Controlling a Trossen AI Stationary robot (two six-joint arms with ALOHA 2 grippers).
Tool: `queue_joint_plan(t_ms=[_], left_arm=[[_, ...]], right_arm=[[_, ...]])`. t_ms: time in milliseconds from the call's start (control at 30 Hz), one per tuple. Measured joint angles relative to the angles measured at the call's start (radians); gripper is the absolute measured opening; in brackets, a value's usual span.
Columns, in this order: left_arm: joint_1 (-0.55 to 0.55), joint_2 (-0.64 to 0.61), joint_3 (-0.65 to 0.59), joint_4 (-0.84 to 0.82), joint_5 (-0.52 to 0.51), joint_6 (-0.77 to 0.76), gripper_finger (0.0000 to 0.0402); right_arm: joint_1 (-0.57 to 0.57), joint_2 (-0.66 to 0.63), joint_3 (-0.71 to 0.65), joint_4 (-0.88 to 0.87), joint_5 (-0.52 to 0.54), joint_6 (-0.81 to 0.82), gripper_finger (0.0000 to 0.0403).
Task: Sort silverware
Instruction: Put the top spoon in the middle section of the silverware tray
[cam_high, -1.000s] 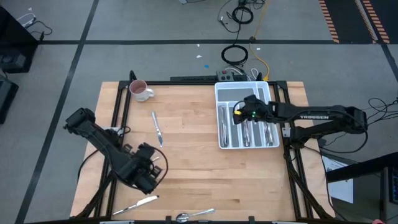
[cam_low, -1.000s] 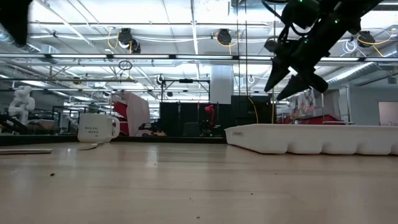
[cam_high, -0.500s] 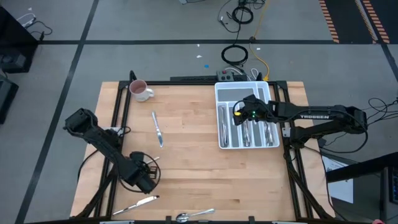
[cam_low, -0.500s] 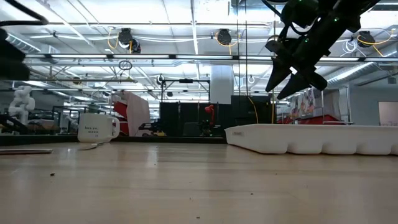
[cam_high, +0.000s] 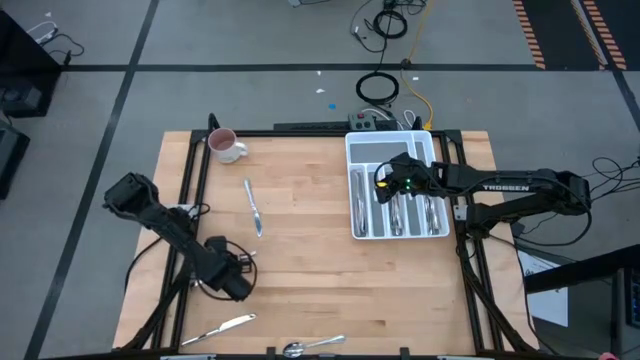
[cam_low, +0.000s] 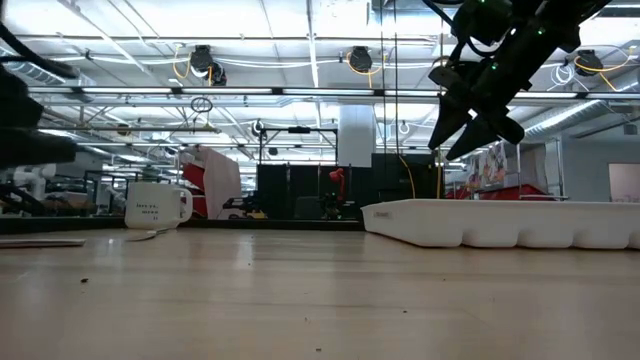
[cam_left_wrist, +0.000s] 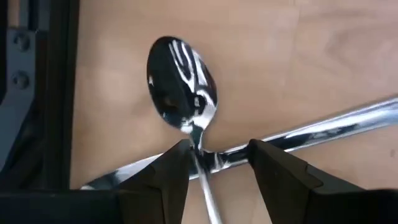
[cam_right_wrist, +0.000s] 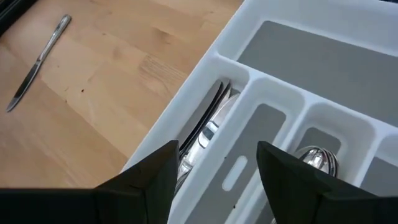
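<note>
The wooden counter (cam_high: 320, 250) carries a white cutlery tray (cam_high: 360, 150) at its far right and a white-and-pink mug (cam_high: 224, 145) at the far left corner. The right arm reaches in from the right, and the right hand (cam_high: 385, 182) hangs over the tray, its fingers spread and holding nothing. It has not moved during the last second.

The left arm comes from the left edge. The left hand (cam_high: 228, 282) is low at the near left of the counter. One second ago it was higher and nearly closed; since then it has come down and its fingers have spread. In the left wrist view the two dark fingers (cam_left_wrist: 171, 177) now stand open on both sides of the neck of a spoon (cam_left_wrist: 182, 87), which lies flat on the wood and crosses another piece of silverware (cam_left_wrist: 329, 127). I judge that the hand is set for a grasp of the spoon but does not yet hold it.

The tray already holds several pieces in its left slots (cam_right_wrist: 205, 134). Still unsorted are a knife (cam_high: 253, 207) at left centre, a second knife (cam_high: 222, 328) and another spoon (cam_high: 312, 346) at the front edge.
</note>
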Motion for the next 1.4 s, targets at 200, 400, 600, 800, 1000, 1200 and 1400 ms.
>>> queue_joint_plan(t_ms=[200, 400, 600, 800, 1000, 1200, 1400], left_arm=[[0.023, -0.001, -0.028, 0.0, 0.003, 0.0, 0.018], [0.025, -0.002, -0.01, -0.06, 0.034, -0.005, 0.018], [0.027, -0.024, -0.009, -0.14, 0.042, -0.008, 0.018], [0.026, -0.043, -0.012, -0.237, 0.0, 0.015, 0.018], [0.028, -0.044, -0.069, -0.129, -0.08, 0.147, 0.018], [0.027, -0.044, -0.12, -0.073, -0.068, 0.152, 0.018], [0.028, -0.044, -0.123, -0.046, -0.063, 0.092, 0.018]], right_arm=[[0.0, 0.0, 0.0, -0.001, 0.0, -0.016, 0.0208], [0.0, 0.0, 0.0, -0.001, -0.001, -0.015, 0.0208], [0.0, 0.0, 0.0, -0.001, -0.001, -0.014, 0.0208], [0.0, 0.0, 0.0, 0.0, -0.001, -0.015, 0.0208], [0.0, 0.0, 0.0, 0.0, 0.0, -0.021, 0.0208], [0.0, 0.0, 0.0, 0.0, 0.0, -0.021, 0.0208], [0.0, 0.0, 0.0, 0.0, 0.0, -0.021, 0.0208]])
